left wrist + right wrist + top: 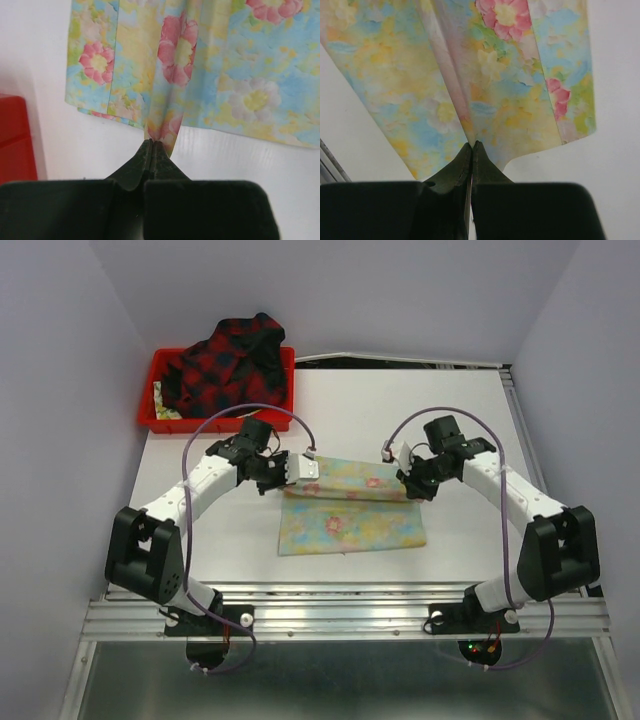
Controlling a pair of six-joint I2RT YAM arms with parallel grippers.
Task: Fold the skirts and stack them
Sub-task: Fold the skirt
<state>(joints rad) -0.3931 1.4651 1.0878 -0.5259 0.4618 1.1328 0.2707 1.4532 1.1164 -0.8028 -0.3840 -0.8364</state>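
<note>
At the far left corner of the white tabletop [470, 420] sits a red plastic tray [150, 418]. A dark red-and-black plaid skirt [228, 358] is heaped in it and spills over its far rim. Close to the tray, in the middle of the tabletop between the two arms, is the pastel yellow and light blue skirt with pink flowers [350, 525]. Its near part lies spread flat, and its far edge runs as a band from one arm to the other.

The left fingers [136, 167] sit at the left end of that band. They are pressed together, with a pucker of the flowered cloth caught right at their tips. The cloth fans out beyond the tips, its creases running in toward the pinch, and a corner of the red tray shows off to the side.

The right fingers [454, 170] sit at the right end of the band. They too are closed tight on a fold of the same skirt. From the pinch the cloth spreads away in two pleated flaps over the white tabletop.
</note>
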